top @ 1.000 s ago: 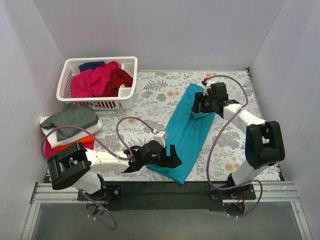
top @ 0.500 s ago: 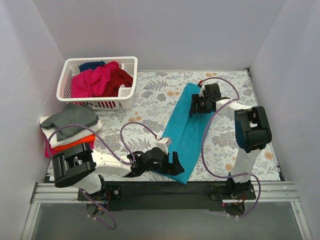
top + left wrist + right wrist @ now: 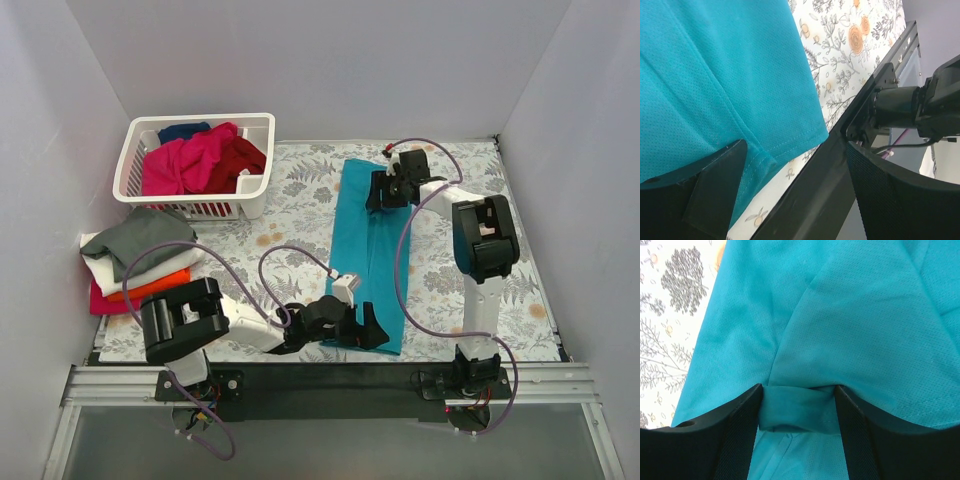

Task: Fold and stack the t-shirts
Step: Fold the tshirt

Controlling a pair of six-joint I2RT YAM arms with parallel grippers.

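The right hand (image 3: pixel 377 196) pinches a fold at the far end of the teal t-shirt (image 3: pixel 362 240). The left hand (image 3: pixel 372 328), jaws apart, sits on its hem at the bench (image 3: pixel 300 205) near edge.

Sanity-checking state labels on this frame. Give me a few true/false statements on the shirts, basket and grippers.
1. The right gripper pinches a fold of the teal t-shirt. True.
2. The teal t-shirt sits in the basket. False: it lies as a long strip on the floral tablecloth.
3. A grey shirt tops the stack at the table's left. True.
4. The white lattice basket is empty. False: it holds a magenta shirt, a dark red shirt and a navy shirt.
5. The left gripper is at the strip's near end. True.
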